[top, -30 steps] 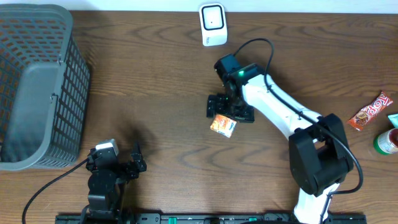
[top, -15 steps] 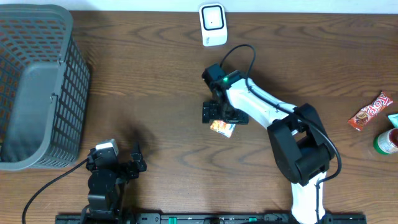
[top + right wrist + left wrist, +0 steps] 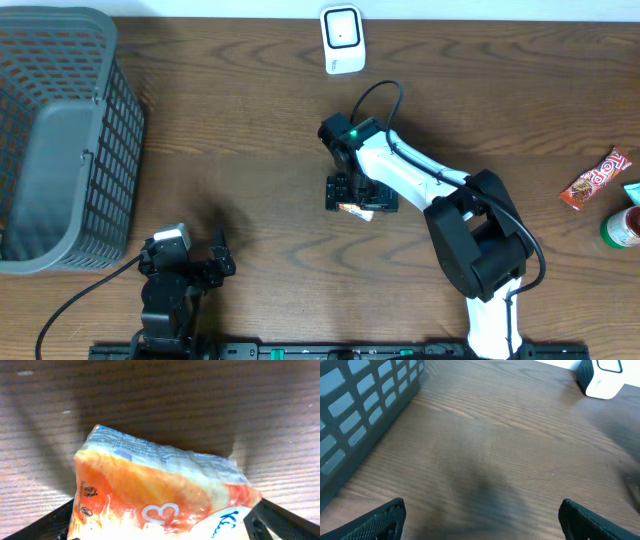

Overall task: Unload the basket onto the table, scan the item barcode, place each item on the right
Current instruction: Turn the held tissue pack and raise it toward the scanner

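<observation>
A: Right tool (image 3: 165,516)?
B: Down over the packet (image 3: 160,480), near the middle of the desk (image 3: 250,130). Fingers (image 3: 60,522) stand wide, one at each side of the packet. Pressing it or only beside it: cannot tell.
A: The packet itself?
B: Lies on the desk. Orange and white wrapper, with a clear printed seam along its top in the wrist view. From overhead the tool covers most of it and only an orange sliver shows.
A: Scanner?
B: White scanner (image 3: 342,38) at the far edge of the desk, well apart from the packet.
A: Left tool (image 3: 480,515)?
B: Released, jaws wide, nothing between them, over bare desk at the near left.
A: Other items?
B: Grey basket (image 3: 125,130) at the far left. Snack bar (image 3: 597,178) near the right edge, well apart from both tools.
</observation>
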Tool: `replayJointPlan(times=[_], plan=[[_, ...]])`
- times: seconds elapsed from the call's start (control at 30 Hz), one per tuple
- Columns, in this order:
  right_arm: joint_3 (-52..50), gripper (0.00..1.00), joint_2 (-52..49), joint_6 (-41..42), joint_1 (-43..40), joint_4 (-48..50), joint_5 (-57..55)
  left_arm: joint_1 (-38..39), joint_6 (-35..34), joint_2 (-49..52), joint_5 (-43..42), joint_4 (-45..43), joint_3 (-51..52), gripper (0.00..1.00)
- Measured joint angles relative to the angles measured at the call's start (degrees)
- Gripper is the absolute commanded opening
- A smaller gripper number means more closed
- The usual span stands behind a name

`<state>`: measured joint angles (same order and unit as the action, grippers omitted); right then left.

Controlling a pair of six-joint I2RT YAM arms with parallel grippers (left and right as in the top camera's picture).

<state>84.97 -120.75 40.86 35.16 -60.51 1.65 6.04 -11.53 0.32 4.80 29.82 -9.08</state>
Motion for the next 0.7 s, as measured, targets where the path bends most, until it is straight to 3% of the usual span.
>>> replayJointPlan(times=[0.4, 0.7], plan=[[0.2, 0.9, -0.5, 3.1, -2.6, 3.2, 6.4, 0.0, 0.0, 0.0, 0.0, 0.0, 0.0, 0.98], [1.4, 0.66, -1.6, 3.1, -5.4, 2.6, 8.0, 0.0, 0.0, 0.0, 0.0, 0.0, 0.0, 0.98]])
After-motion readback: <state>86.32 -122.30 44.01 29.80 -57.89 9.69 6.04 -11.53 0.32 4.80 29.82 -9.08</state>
